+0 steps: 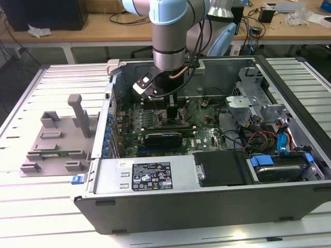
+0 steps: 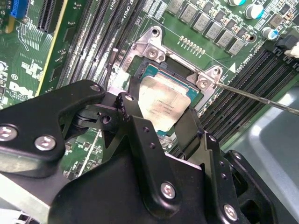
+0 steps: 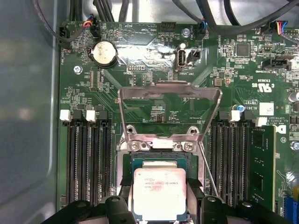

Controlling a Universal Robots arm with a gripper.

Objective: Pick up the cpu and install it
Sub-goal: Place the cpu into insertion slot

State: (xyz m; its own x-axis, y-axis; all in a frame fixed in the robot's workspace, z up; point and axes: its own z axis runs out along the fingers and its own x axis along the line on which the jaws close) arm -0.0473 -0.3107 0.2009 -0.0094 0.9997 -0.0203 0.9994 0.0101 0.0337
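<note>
the fingers (image 2: 135, 123) grip the cpu (image 2: 163, 105) by opposite edges, just over the open socket (image 3: 136, 164). the first wrist view adds the raised load plate (image 3: 169, 88); the exterior view shows the arm (image 1: 168, 41) inside the case (image 1: 207, 201), grey tray (image 1: 57, 139) at its nine o'clock.

A robotics lab: opened computer case (image 1: 207, 204) on slatted table (image 1: 41, 217), cable-strewn workbench (image 1: 103, 26) behind.
</note>
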